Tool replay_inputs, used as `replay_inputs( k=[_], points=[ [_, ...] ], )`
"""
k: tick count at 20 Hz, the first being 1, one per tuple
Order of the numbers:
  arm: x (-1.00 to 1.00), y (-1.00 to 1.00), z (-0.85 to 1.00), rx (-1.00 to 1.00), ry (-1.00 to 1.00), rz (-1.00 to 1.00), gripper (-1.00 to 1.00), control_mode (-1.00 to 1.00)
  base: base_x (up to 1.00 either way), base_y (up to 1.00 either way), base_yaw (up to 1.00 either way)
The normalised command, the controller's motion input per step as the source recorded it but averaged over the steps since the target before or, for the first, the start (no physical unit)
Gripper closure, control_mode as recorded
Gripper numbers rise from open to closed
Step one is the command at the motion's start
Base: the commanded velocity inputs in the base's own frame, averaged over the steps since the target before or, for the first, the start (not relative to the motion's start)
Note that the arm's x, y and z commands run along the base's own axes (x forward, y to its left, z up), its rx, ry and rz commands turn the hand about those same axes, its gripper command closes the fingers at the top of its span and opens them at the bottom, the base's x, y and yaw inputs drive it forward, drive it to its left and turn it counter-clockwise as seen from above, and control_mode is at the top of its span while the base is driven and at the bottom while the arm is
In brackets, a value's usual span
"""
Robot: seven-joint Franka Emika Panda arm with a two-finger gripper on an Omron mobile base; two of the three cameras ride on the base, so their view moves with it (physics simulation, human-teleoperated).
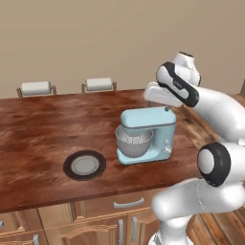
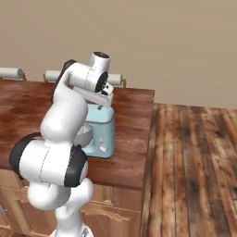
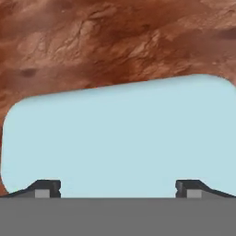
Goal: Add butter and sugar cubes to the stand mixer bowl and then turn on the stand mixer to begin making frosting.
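From the left base view I have the arm rising at the lower right, its elbow bent high and the forearm reaching back toward the left, so the hand hangs right over the rear of the stand mixer (image 1: 152, 134). The pincer (image 1: 158, 106) points down at the mixer's head; its tips are hard to make out here. The mixer sits on the wooden surface (image 1: 43, 129), right of centre, with the stand mixer bowl (image 1: 133, 143) seated under its head at the left end. Something pale and speckled lies inside the bowl, but I cannot tell what it is. A flat dark plate (image 1: 85, 165) lies on the surface to the left of the mixer, well apart from it. Two chair backs (image 1: 36, 88) stand beyond the far edge.

From the right base view the arm climbs from the lower left, folds at a dark joint, and the wrist tips forward and down. The pincer (image 2: 105, 106) hangs just above the top of the light blue mixer (image 2: 99, 132), close to it; I cannot tell whether it touches. The bowl (image 2: 83, 135) peeks out behind the arm on the mixer's left side.

In the hand view I look straight down on the mixer's pale blue top (image 3: 120, 138), with wood grain beyond it. The two fingertips (image 3: 46, 188) stand far apart at the bottom edge, so the pincer (image 3: 118, 189) is spread wide with nothing between them.
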Motion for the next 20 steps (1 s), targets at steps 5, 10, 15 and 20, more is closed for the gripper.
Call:
replay_inputs(
  k=[5,10,15,20],
  points=[
    [-0.86,0.00,0.11,-0.19,-0.07,0.00,-1.00,-1.00,0.00,0.00,0.00],
    [-0.76,-0.08,0.39,-0.06,-0.07,0.00,-1.00,-1.00,0.00,0.00,0.00],
    [-0.82,-0.08,0.12,-0.02,-0.03,0.01,-1.00,-1.00,0.00,0.00,0.00],
    [-0.37,-0.02,-0.06,-0.29,-0.04,0.00,-1.00,-1.00,0.00,0.00,0.00]
  ],
)
